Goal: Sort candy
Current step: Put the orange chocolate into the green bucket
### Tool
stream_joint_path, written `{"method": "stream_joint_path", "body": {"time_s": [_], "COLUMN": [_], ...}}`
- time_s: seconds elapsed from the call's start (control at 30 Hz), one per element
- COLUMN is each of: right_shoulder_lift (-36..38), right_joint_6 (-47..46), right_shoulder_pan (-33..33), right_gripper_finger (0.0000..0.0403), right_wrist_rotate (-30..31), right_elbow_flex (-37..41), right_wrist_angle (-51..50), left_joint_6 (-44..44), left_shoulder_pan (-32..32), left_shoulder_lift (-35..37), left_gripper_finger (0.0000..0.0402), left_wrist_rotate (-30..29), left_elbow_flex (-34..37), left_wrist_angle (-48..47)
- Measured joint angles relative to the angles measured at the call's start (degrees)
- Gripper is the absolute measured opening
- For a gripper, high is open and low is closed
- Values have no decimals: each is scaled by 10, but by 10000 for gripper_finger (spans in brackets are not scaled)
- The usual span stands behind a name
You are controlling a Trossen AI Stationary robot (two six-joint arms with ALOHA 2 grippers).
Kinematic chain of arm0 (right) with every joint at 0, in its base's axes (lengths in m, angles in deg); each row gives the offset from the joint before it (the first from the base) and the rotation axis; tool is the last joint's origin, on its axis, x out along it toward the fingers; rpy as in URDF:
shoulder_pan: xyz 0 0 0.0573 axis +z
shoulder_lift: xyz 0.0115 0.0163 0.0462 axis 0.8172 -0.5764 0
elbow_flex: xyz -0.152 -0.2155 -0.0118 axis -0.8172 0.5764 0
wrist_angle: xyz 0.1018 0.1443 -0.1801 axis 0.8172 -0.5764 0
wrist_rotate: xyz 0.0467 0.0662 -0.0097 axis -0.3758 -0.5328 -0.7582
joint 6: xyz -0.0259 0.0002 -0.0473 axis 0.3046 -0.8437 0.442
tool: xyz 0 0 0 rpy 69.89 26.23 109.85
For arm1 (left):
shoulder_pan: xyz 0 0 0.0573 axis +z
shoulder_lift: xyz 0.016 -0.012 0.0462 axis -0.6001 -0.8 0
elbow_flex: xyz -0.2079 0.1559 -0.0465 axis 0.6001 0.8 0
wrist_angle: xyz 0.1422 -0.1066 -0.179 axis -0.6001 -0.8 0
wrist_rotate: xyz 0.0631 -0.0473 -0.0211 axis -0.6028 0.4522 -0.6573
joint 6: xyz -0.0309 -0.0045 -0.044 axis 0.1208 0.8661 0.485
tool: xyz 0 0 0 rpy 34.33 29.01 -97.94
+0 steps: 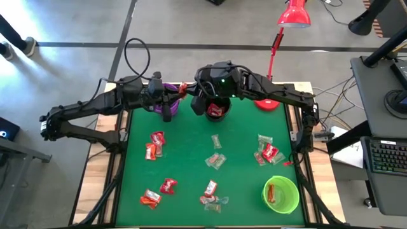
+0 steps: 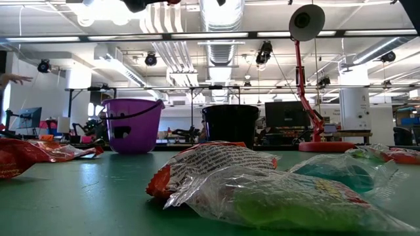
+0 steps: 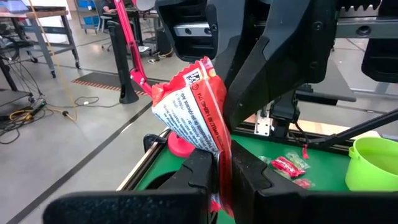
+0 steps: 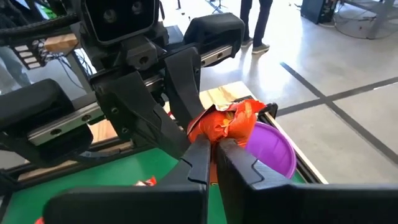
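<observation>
Green table [image 1: 191, 159] is carrying many loose candies [image 1: 216, 160]; both my left end effector [image 3: 224, 171] and right end effector [image 4: 214, 149] are pinching one orange-red candy [image 1: 183, 89] upper centre, between purple cup [image 1: 166, 95] and black cup [image 1: 218, 109]; sorting is mostly undone.

Both arms are crowding the mat's [image 1: 191, 159] 12 o'clock edge, blocking the purple cup [image 1: 166, 95] and black cup [image 1: 218, 109]. Candy [image 1: 215, 160] is littering the centre, 3 and 7 o'clock. The green cup [image 1: 280, 194] is occupying 5 o'clock. Between the sweets, bare mat is lying open.
</observation>
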Motion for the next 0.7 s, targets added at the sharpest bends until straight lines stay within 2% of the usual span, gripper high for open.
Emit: {"method": "stream_joint_path", "body": {"time_s": [0.17, 0.43, 0.53, 0.7], "right_shoulder_lift": [1, 0, 0, 0], "right_joint_6": [-7, -8, -8, -8], "right_shoulder_pan": [0, 0, 0, 0], "right_gripper_finger": [9, 8, 8, 8], "right_wrist_rotate": [-1, -3, -3, -2], "right_elbow_flex": [0, 1, 1, 1], "right_wrist_angle": [8, -8, -15, -17], "left_joint_6": [0, -29, -30, -33], "left_shoulder_pan": [0, 0, 0, 0], "left_shoulder_lift": [-1, -3, -3, -5], "left_gripper_finger": [42, 111, 131, 151], "left_wrist_rotate": [1, 2, 1, -34], "left_elbow_flex": [-25, -68, -70, -69], "left_wrist_angle": [-14, -121, -119, -111]}}
